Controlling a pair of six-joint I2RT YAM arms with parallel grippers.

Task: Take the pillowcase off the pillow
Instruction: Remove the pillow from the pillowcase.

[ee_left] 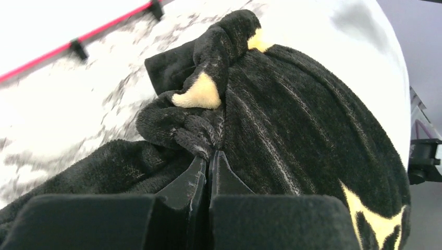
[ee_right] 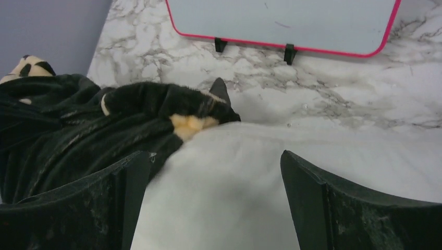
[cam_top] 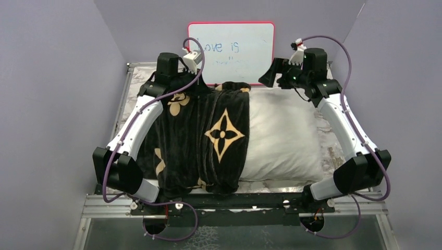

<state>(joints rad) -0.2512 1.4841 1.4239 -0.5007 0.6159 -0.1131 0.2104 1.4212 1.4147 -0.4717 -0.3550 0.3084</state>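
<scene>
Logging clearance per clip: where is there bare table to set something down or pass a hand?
Bare marble table runs between the whiteboard and the far edge of the pillow; a thin strip lies right of it. The left half is crowded by the pillowcase and left arm.

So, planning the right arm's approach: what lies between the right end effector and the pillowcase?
Only bare white pillow: in the right wrist view it fills the stretch from the open right end effector to the pillowcase and its bunched edge.
</scene>
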